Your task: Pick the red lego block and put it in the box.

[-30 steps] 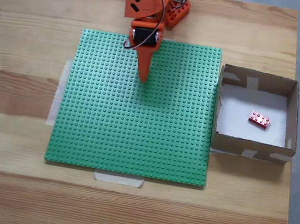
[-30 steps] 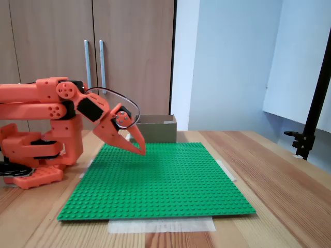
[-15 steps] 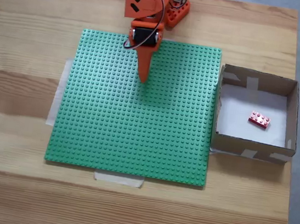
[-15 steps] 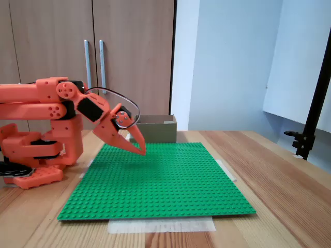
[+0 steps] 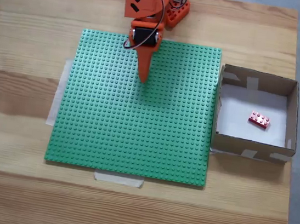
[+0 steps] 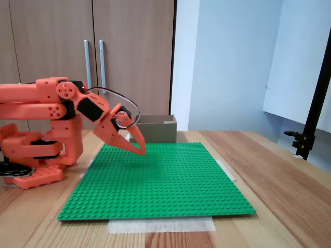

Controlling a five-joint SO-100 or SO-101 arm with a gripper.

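The green baseplate (image 5: 134, 107) is taken as the landmark. The gripper (image 5: 142, 78) is held above its upper portion in the top-down fixed view, arm folded back, fingers drawn together to 1 point with nothing held. The box (image 5: 249, 153) is set just beside the baseplate's right edge. The red lego block (image 5: 259, 120) is seen lying flat on its white floor, apart from all walls. The block is judged light, rigid and smooth; its 2 long sides would best be gripped.

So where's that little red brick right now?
In the fixed view from above, the red lego block lies on the white bottom of the box, right of the green baseplate and far from the fingers.
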